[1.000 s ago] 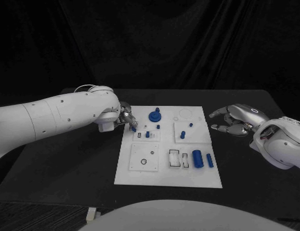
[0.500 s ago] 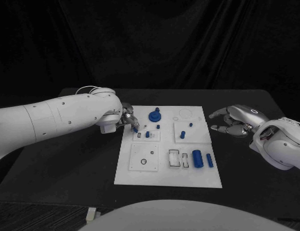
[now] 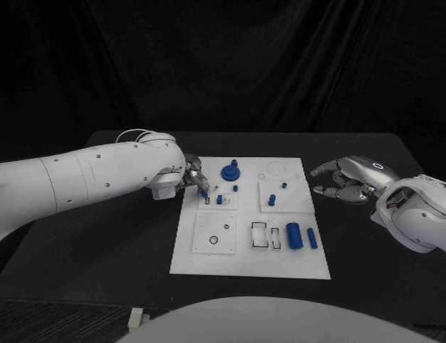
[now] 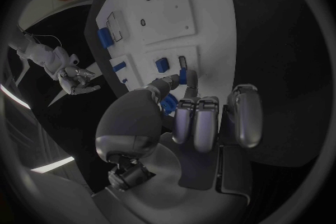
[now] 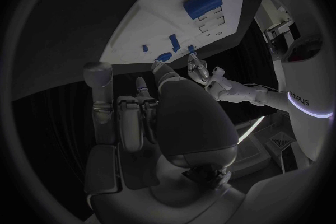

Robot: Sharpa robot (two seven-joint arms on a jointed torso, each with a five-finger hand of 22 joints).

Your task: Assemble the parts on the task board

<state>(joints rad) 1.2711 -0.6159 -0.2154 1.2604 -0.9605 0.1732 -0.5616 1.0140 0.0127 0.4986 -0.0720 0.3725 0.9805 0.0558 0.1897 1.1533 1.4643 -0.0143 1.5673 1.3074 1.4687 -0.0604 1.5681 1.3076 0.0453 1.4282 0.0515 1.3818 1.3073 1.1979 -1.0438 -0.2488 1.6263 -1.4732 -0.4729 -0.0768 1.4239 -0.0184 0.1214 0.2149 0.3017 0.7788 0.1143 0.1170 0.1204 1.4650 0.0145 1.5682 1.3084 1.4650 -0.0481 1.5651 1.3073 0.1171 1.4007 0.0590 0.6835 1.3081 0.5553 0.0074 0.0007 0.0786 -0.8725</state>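
left hand (image 3: 189,178): pinching small blue part (image 3: 201,191) over task board (image 3: 246,261), 10 o'clock corner
right hand (image 3: 344,181): released, fingers apart (off board, 3 o'clock)

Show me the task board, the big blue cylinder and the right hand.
task board (image 3: 249,261), head view, bare near edge.
big blue cylinder (image 3: 294,236), head view, its middle.
right hand (image 3: 349,179), head view, middle of the hand.
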